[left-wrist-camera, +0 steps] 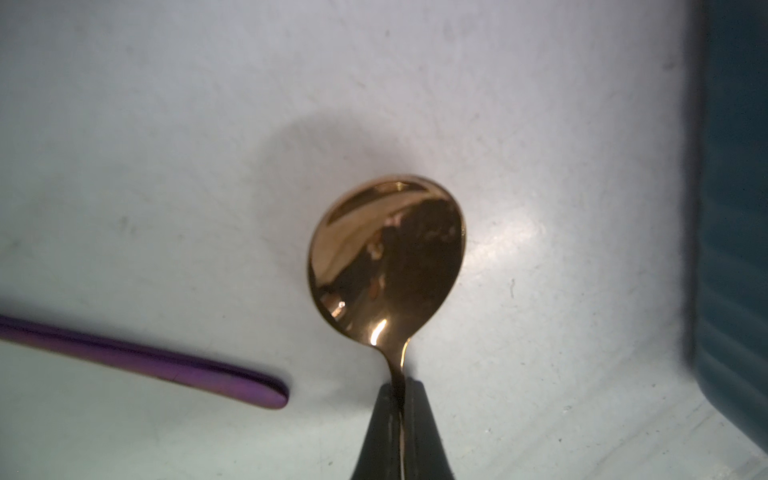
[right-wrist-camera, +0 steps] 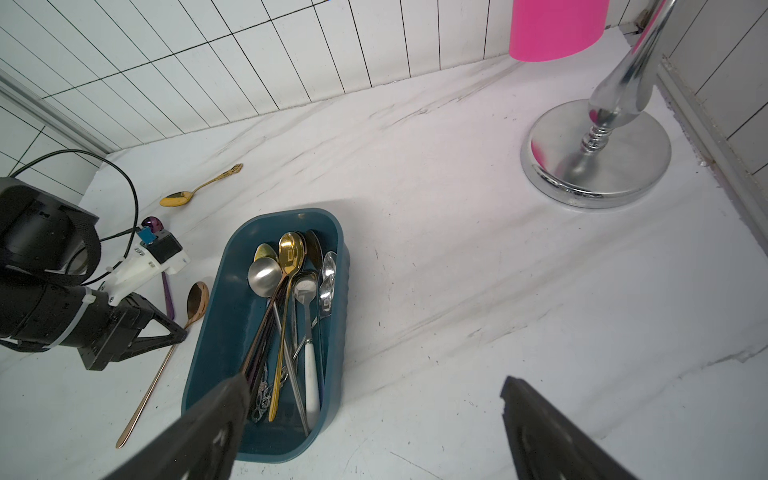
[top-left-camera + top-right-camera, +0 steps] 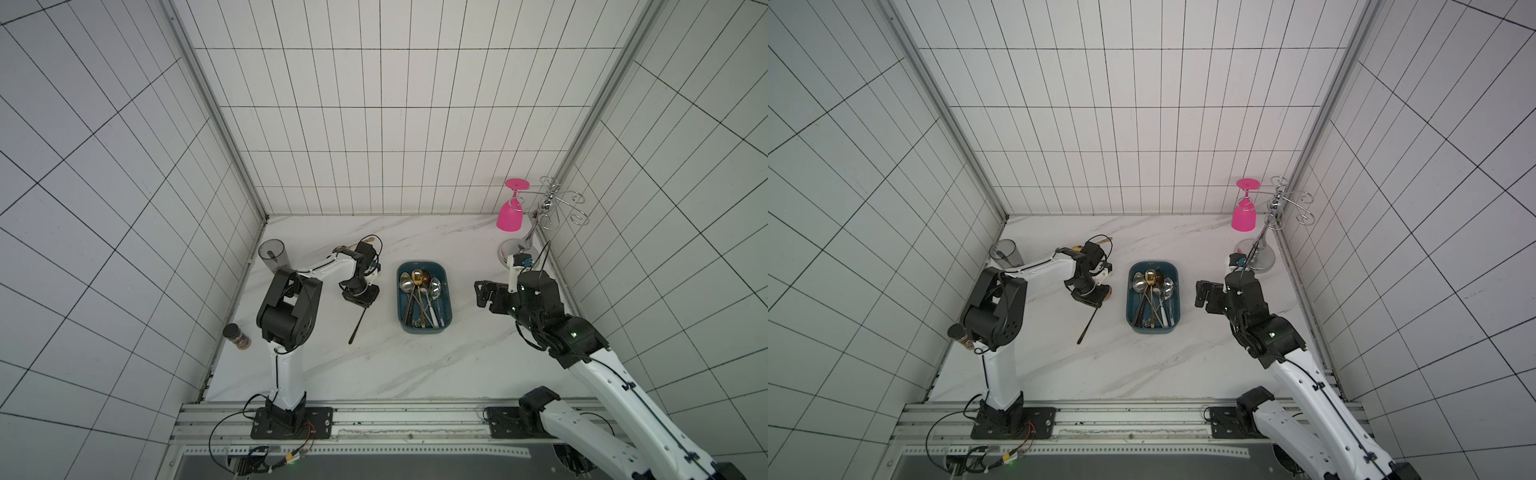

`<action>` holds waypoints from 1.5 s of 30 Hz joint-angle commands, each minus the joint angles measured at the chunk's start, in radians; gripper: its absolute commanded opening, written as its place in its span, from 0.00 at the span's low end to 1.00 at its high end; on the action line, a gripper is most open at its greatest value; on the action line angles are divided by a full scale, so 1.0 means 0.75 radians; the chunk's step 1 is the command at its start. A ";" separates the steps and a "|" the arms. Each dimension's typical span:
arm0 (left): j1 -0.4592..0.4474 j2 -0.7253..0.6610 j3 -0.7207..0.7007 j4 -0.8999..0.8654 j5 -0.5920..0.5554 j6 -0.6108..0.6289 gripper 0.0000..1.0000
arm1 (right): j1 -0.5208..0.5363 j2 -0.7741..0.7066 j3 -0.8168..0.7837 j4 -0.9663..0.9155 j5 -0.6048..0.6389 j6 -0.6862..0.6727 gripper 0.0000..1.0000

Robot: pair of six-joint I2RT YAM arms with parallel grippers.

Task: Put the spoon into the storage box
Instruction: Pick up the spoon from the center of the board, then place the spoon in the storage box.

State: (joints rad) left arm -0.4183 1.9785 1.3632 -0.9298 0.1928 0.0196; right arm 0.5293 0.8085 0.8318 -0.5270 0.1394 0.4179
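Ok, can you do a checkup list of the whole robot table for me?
Surface: white marble-look table, faint scuffs.
Job's things: teal storage box holds several spoons; rose-gold spoon is outside, beside it.
Clutter: purple spoon and gold spoon on the table; smoky cup, spice jar, pink glass hanging on chrome rack.
Grippers: left gripper shut on the rose-gold spoon's neck; right gripper open, empty, beside the box.
Cables: black loop at the left wrist; wires by the left base.
Surroundings: white tiled walls.
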 commanded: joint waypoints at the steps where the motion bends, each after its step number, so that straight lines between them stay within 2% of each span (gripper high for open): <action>1: -0.007 -0.080 -0.001 -0.012 0.051 -0.040 0.00 | -0.016 0.002 0.076 -0.012 0.019 -0.018 0.99; 9: -0.005 -0.243 0.077 -0.039 0.203 -0.129 0.00 | -0.033 0.013 0.081 -0.013 0.026 -0.033 0.99; 15: -0.005 -0.291 0.226 -0.073 0.389 -0.239 0.00 | -0.047 0.016 0.079 -0.024 0.029 -0.040 0.99; 21: -0.016 -0.268 0.329 0.046 0.589 -0.512 0.00 | -0.061 0.010 0.076 -0.039 0.033 -0.033 0.99; 25: -0.031 -0.227 0.377 0.122 0.610 -0.676 0.00 | -0.063 -0.001 0.077 -0.061 0.037 -0.027 0.99; 32: -0.060 -0.180 0.261 0.384 0.672 -0.988 0.00 | -0.066 -0.021 0.079 -0.093 0.052 -0.019 0.99; 45: -0.191 0.029 0.325 0.481 0.629 -1.100 0.00 | -0.073 -0.033 0.078 -0.125 0.041 -0.033 0.99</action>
State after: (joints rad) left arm -0.5571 1.9633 1.5776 -0.6247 0.6674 -0.7723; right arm 0.4839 0.7979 0.8463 -0.5976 0.1577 0.3969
